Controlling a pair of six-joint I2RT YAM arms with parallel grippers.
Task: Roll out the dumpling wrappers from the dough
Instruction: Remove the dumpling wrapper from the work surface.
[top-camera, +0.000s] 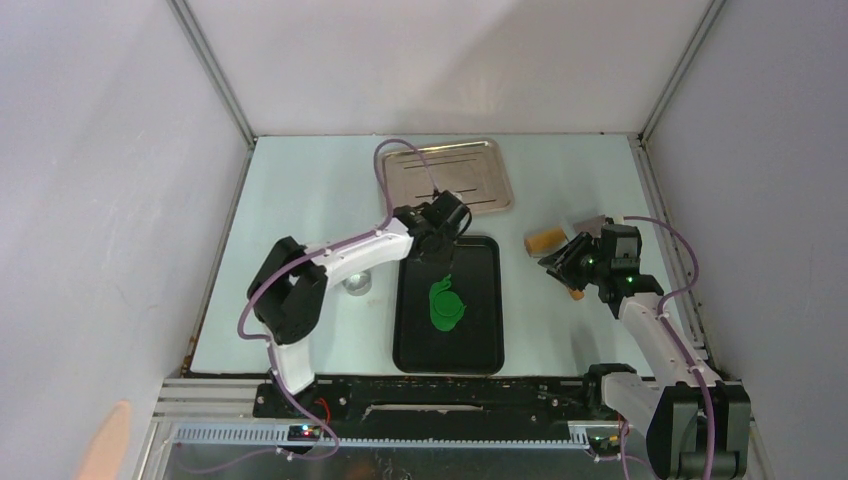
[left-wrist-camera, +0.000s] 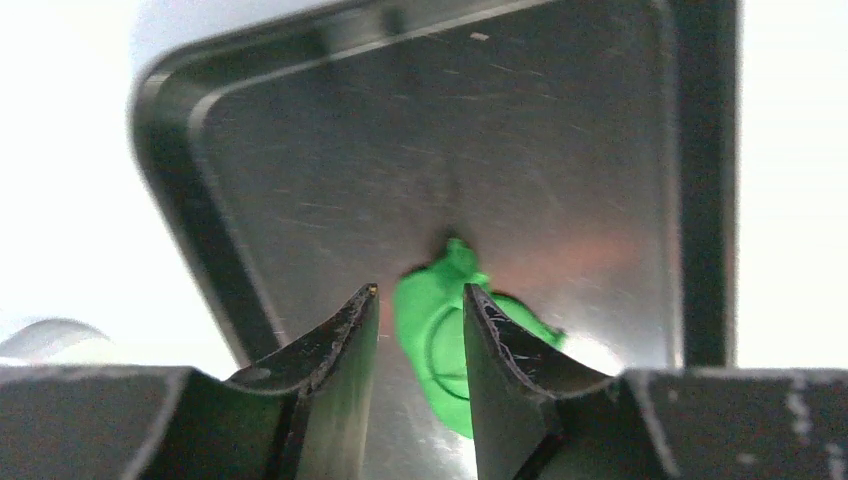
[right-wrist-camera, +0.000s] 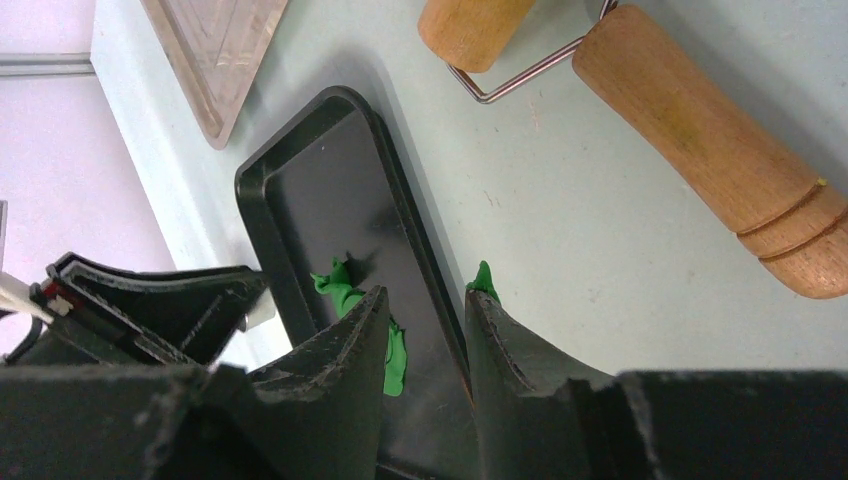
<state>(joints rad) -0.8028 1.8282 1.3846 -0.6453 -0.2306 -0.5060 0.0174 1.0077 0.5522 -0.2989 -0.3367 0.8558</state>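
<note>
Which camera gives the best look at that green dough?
The top view: the whole dough lies unobstructed on the black tray. The left wrist view is closer, but the left tool hides part. The right wrist view catches only slivers behind the right tool.

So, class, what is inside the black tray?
One flattened piece of green dough with a round imprint lies on the floor of the black tray. The left gripper hangs over the tray's far end, hiding that patch from above.

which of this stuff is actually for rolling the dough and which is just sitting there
For the job: dough, black tray, wooden roller.
Lying about: silver tray, metal spatula, small round metal piece.
</note>
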